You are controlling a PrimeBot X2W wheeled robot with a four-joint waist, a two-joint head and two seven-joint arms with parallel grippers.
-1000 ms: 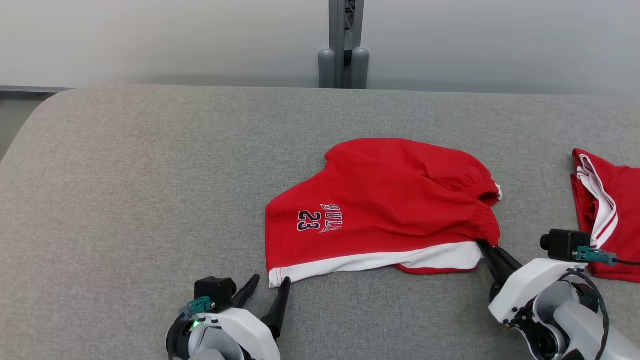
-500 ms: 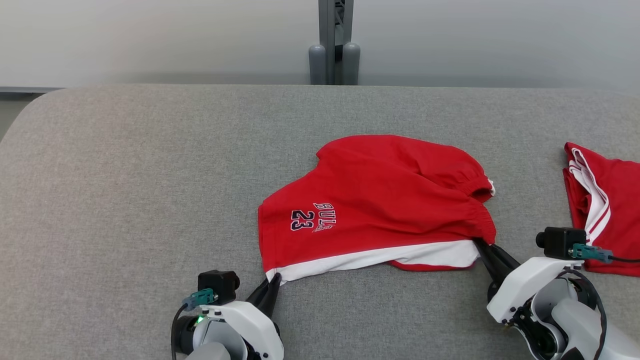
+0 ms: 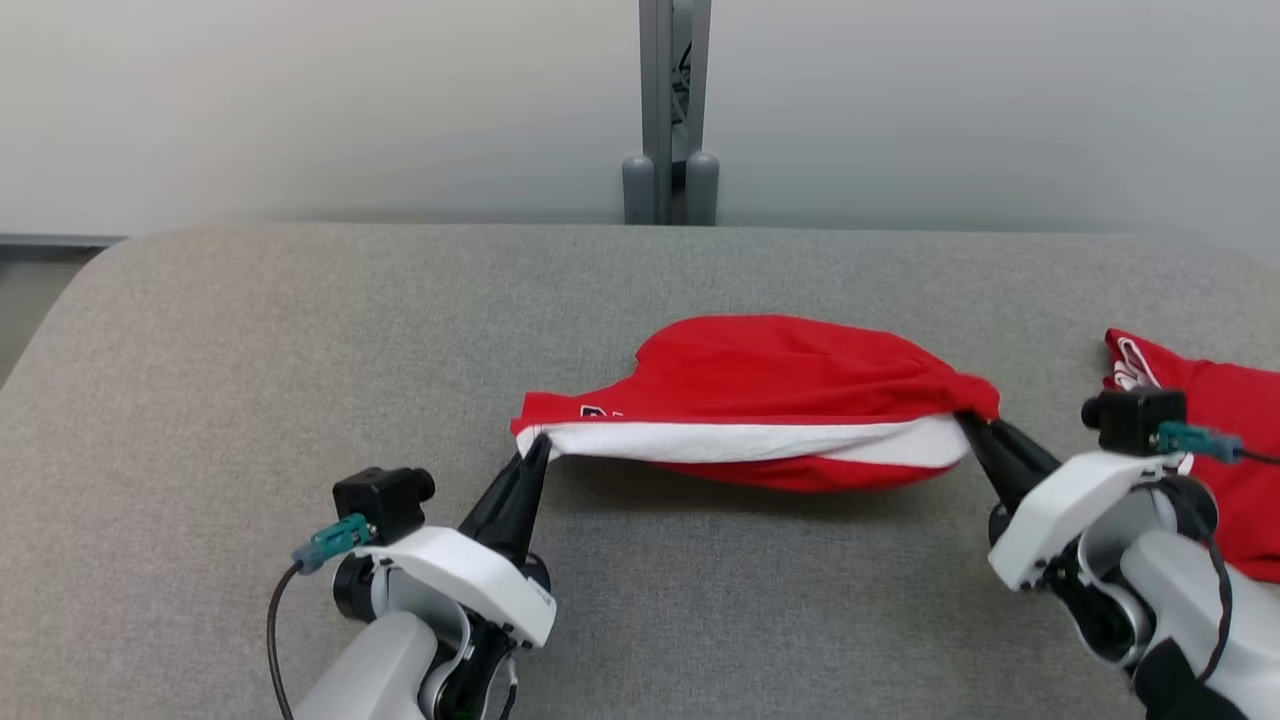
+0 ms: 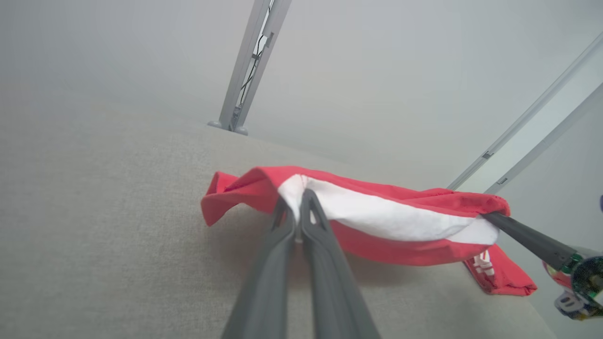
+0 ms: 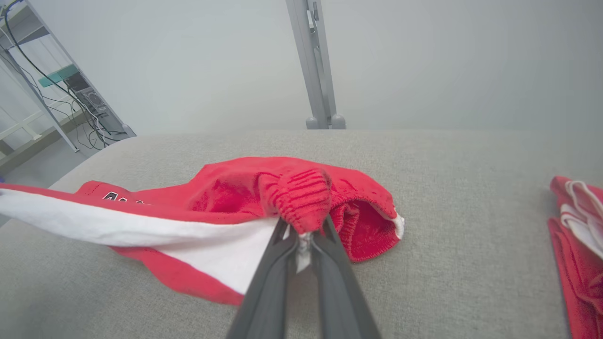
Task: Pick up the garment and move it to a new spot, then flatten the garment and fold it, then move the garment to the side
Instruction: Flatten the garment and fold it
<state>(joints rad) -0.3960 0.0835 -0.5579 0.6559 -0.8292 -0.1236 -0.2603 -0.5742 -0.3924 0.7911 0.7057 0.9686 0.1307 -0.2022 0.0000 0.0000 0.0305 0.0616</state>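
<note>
- Spanning the gap between the two arms, the red garment (image 3: 780,370) hangs as a shallow sling over the middle of the grey padded table (image 3: 300,350), its white band (image 3: 740,440) turned toward the robot.
- Near edge of the garment: raised off the table, with a shadow beneath it. Whether the far red part rests on the surface cannot be told from the head view. In the right wrist view the open waistband (image 5: 362,226) appears to lie on the padding.
- Lettering (image 5: 120,197) on the garment: mostly folded out of sight. Only a fragment of dark and white characters shows near the left end, too little to read.
- Second garment (image 3: 1220,400), red with white trim: lies at the table's right side, well apart from the held one. It is cut off by the frame edge and partly covered by the right arm's wrist.
- Grey post (image 3: 672,110): stands behind the table's far edge, its top cut off.
- The left gripper (image 3: 535,450) has its fingers pressed together on the garment's left corner, where the white band ends. The left wrist view shows the fabric pinched at the very tips.
- The right gripper (image 3: 968,425) has its fingers closed on the gathered, ribbed cloth at the garment's right end. A sliver of white fabric shows between them in the right wrist view.
</note>
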